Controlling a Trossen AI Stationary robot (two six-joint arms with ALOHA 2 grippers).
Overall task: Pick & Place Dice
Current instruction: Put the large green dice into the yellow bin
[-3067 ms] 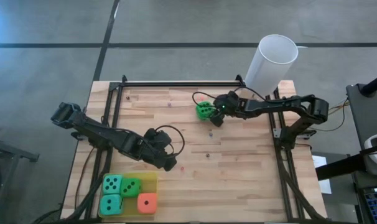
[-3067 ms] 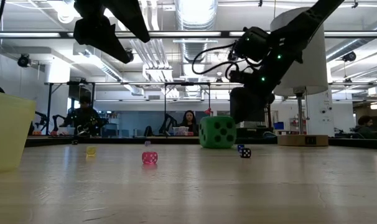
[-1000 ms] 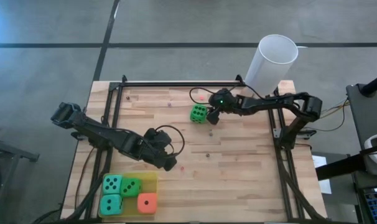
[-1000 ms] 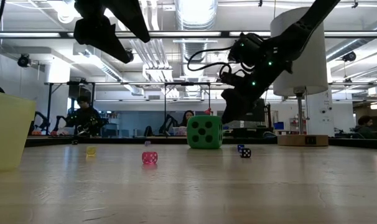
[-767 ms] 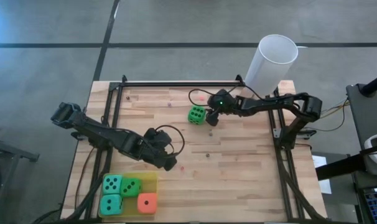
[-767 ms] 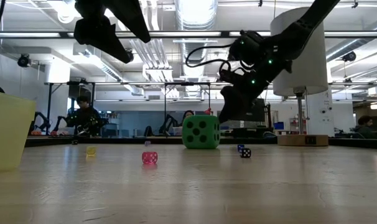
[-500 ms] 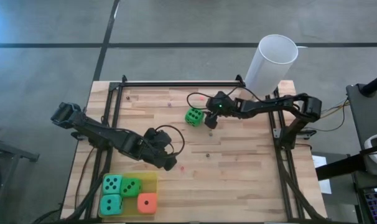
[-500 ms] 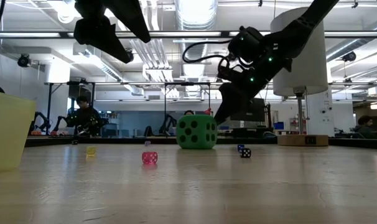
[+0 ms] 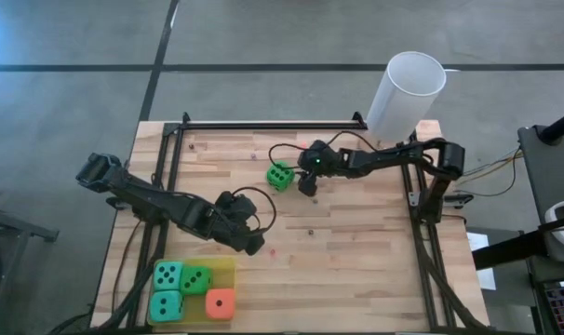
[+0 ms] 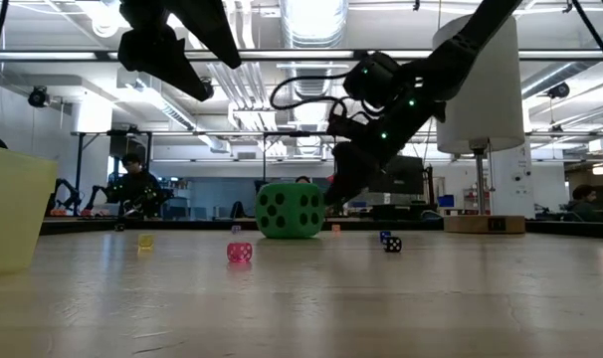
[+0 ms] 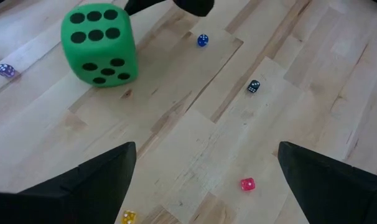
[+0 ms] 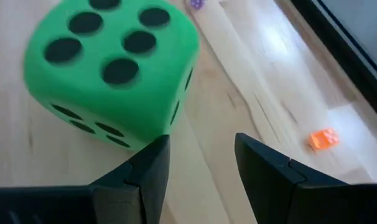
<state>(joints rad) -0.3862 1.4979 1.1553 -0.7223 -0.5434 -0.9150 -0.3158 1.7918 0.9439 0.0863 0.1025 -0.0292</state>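
The right gripper (image 9: 303, 177), fingers narrowly apart and holding nothing, sits just right of the green die (image 9: 279, 175) at centre frame. It may push the die away instead of gripping. The left gripper (image 9: 251, 244), lower left, stands wide. Contact is unclear.

Bright, even ceiling strip light — soft shadows; glare on the table (image 12: 282, 74); blurred green die (image 12: 111, 68) close up
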